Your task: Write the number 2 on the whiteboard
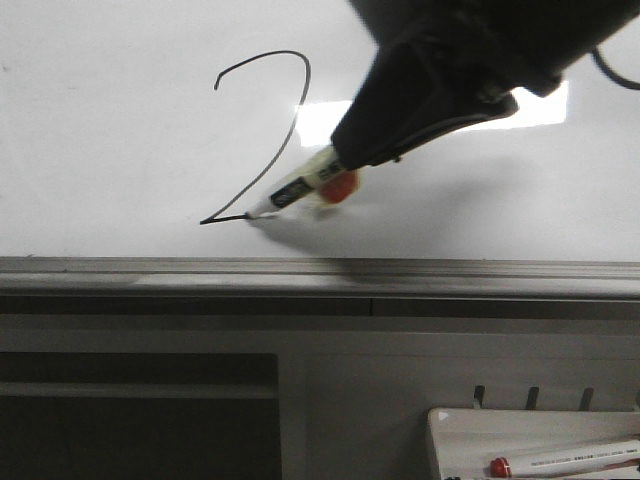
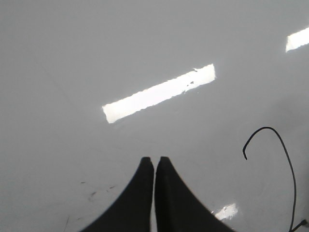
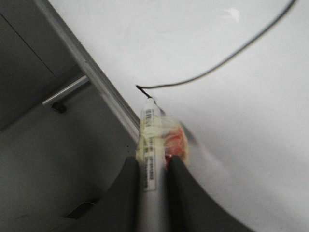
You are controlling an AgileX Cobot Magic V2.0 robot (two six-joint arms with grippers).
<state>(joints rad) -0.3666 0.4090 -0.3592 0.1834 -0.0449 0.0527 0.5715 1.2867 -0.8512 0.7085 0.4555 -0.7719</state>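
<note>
The whiteboard (image 1: 120,150) fills the upper front view, with a bright glare and a grey rail (image 1: 200,268) at its lower edge. On it is a partly drawn number 2 (image 1: 290,120): hooked top, long diagonal and a short start of the base stroke. My right gripper (image 1: 345,160) is shut on a white marker (image 1: 290,188) whose tip touches the board at the end of the base stroke. The marker (image 3: 150,145) and the black line (image 3: 212,67) also show in the right wrist view. My left gripper (image 2: 154,160) is shut and empty, facing the board (image 2: 96,58); the hook (image 2: 270,140) shows beside it.
A small white tray (image 1: 450,430) with hooks stands at the lower right, holding a red-capped marker (image 1: 565,462). Grey cabinet panels (image 1: 140,400) lie below the rail. A red-orange piece (image 1: 340,187) is taped to the held marker.
</note>
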